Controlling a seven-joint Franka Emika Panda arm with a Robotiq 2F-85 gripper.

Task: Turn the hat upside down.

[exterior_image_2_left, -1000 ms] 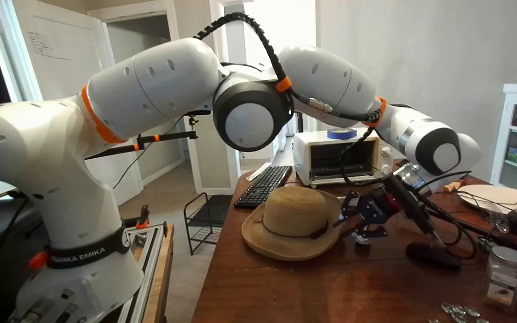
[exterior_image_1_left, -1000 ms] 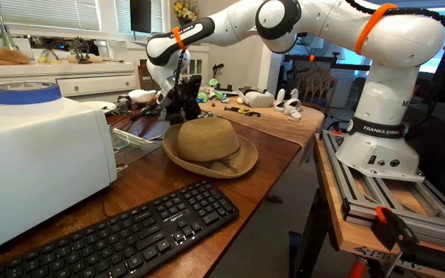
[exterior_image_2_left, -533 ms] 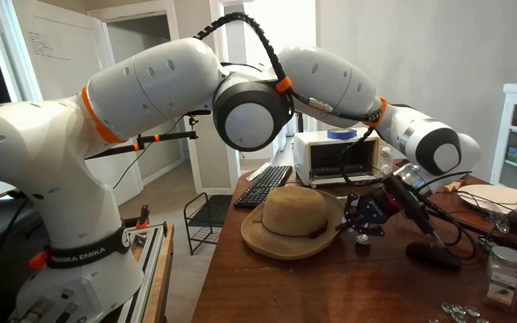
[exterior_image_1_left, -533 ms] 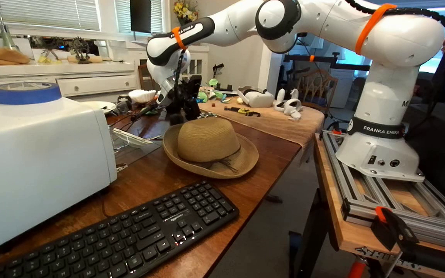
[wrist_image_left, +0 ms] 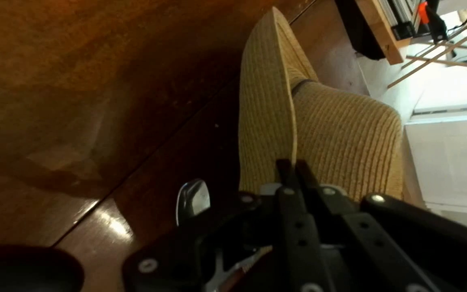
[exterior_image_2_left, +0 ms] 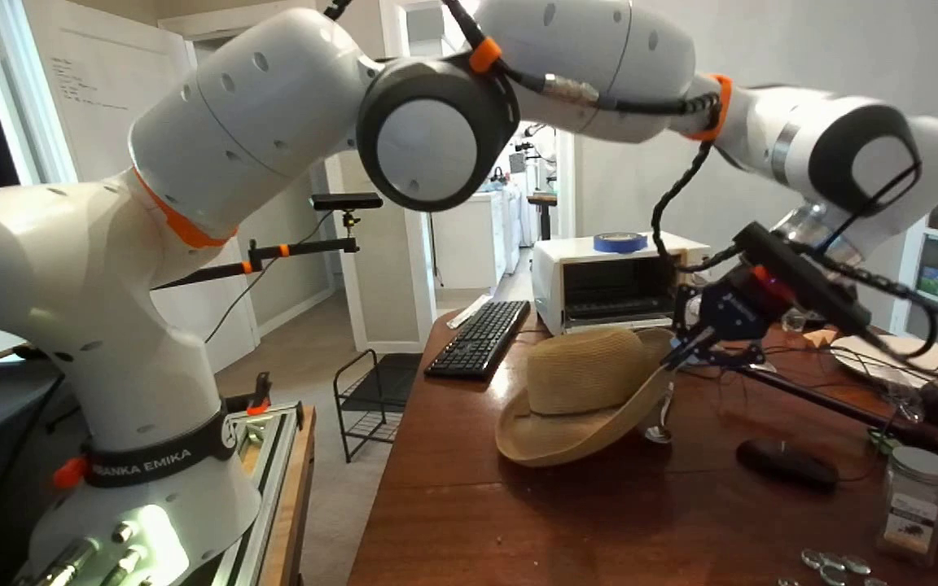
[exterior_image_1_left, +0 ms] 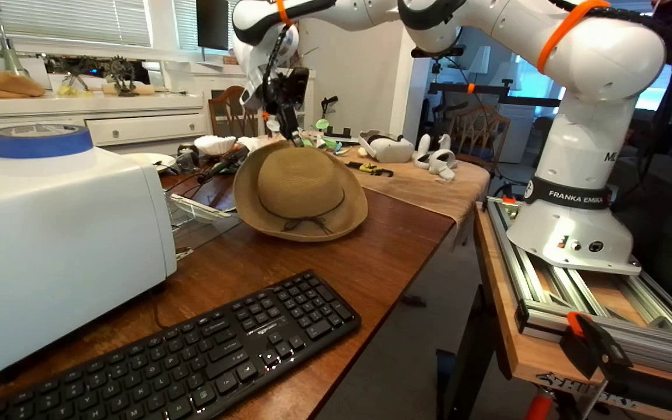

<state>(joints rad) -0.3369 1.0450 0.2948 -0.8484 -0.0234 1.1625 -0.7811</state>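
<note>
The tan straw hat (exterior_image_1_left: pixel 301 181) is crown up but tilted, with a dark cord round its crown. In an exterior view the hat (exterior_image_2_left: pixel 571 374) has its brim raised on the gripper's side, while the opposite brim edge is low at the table. My gripper (exterior_image_2_left: pixel 671 358) is shut on that raised brim. In the wrist view the gripper (wrist_image_left: pixel 293 166) has its two fingertips on either side of the brim edge, and the hat (wrist_image_left: pixel 347 134) reaches away from them with its crown on the right. The hat's inside is hidden in all views.
A black keyboard (exterior_image_1_left: pixel 225 344) lies in front of the hat, and a white toaster oven (exterior_image_1_left: pixel 62 245) stands beside it. A shiny metal object (exterior_image_2_left: pixel 658 435) is under the raised brim. A dark mouse (exterior_image_2_left: pixel 786 464) and a glass jar (exterior_image_2_left: pixel 915 509) are on the wooden table (exterior_image_2_left: pixel 534 529).
My gripper has closed on the brim and moved up, away from the robot base. The hat went from flat on the table to tilted, its gripper side raised.
</note>
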